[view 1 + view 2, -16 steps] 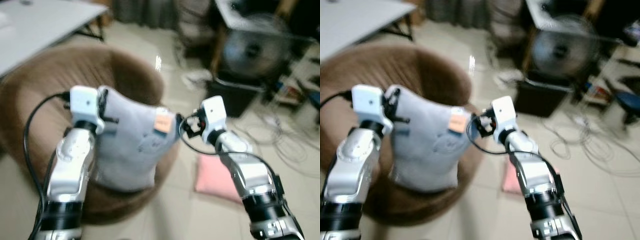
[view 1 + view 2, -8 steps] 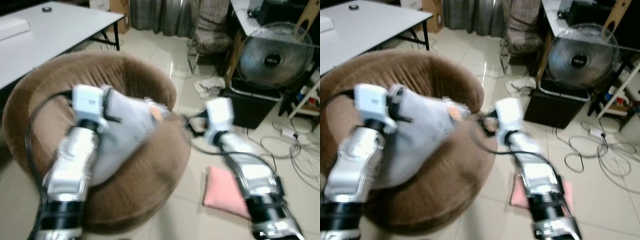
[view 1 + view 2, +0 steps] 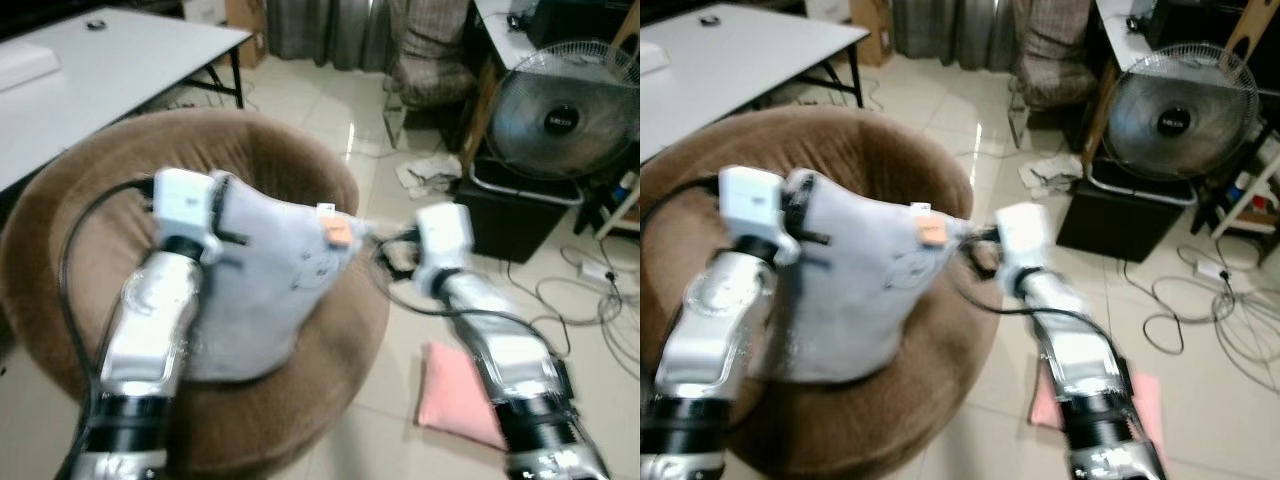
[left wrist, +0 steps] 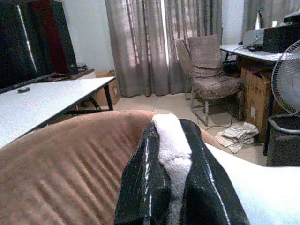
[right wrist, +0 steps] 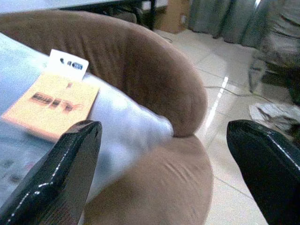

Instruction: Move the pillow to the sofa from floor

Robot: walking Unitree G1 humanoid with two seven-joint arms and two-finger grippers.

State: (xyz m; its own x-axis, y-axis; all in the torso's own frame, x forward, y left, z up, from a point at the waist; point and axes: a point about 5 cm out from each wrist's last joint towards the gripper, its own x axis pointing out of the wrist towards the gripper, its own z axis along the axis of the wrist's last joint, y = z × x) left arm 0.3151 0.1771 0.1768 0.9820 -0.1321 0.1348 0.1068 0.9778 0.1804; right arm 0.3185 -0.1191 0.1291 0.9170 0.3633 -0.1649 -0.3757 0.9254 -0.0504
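- Pillow (image 3: 268, 290), grey-white with an orange tag (image 3: 339, 232) and a small white label at its upper corner, stands over the seat of the round brown sofa (image 3: 330, 350), its lower edge on the cushion.
- Left gripper (image 4: 171, 159) pinches the pillow's upper left corner; in the left wrist view the two black fingers (image 4: 143, 178) are closed tight on a fold of white fabric squeezed between them.
- Right gripper (image 5: 164, 154) sits just beside the pillow's tagged right corner, over the sofa's front rim; its fingers (image 5: 70, 173) are spread wide, with the pillow corner reaching into the gap between them.
- Pink cushion (image 3: 455, 390) lies on the tiled floor (image 3: 330, 110) to the sofa's right, partly behind the right arm.
- Fan (image 3: 560, 105) stands beyond on a dark box, cables (image 3: 600, 300) scattered near it; a white desk (image 3: 90, 70) is at the far left.
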